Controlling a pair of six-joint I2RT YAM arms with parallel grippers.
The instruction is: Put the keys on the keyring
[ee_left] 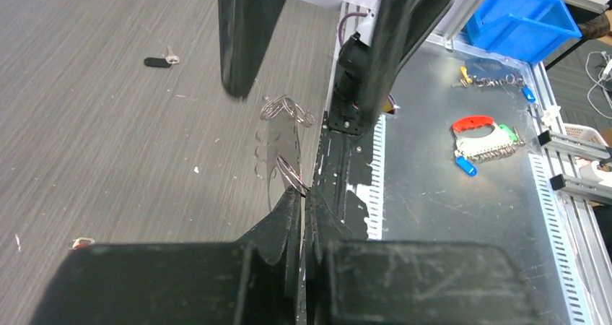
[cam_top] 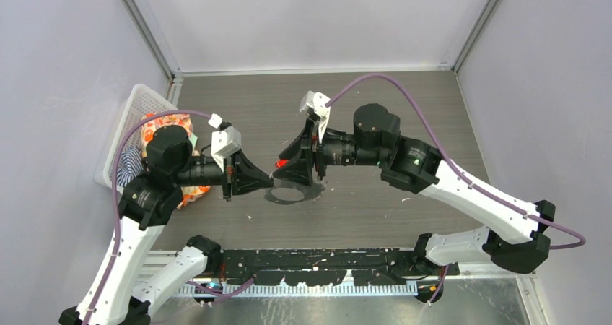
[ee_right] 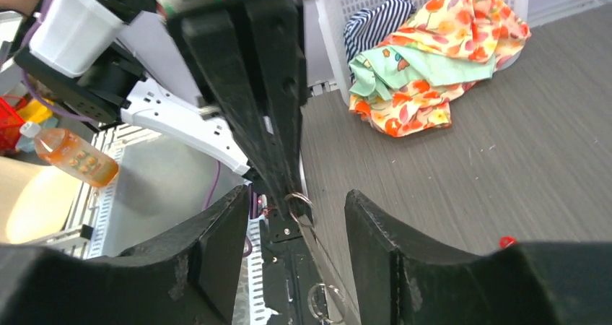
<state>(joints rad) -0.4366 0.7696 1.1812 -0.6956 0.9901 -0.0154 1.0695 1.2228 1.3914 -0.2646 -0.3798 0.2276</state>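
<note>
Your left gripper (ee_left: 302, 198) is gripping the keyring (ee_left: 289, 173), its jaws closed tight on the thin silver wire. A cluster of small silver rings (ee_left: 285, 110) is showing on the loop just ahead of those jaws. Your right gripper (ee_right: 296, 201) is facing it head-on, its jaws standing wide and holding nothing. The closed left jaws are pointing straight into that gap, and the wire is running on between the right jaws.

The red-headed key (ee_right: 507, 242) is not sitting in either pair of jaws. It is lying loose on the grey worktop (ee_right: 505, 159), just outside the right jaws and apart from the ring. In the overhead view it is showing as a red spot between the two fingers of the right gripper.

A black key fob (ee_left: 155, 61) is lying on the worktop farther ahead of the left jaws and off to their left. Beyond the right jaws, a white mesh basket (ee_right: 328, 36) is spilling floral and striped clothes (ee_right: 433, 65) onto the worktop.
</note>
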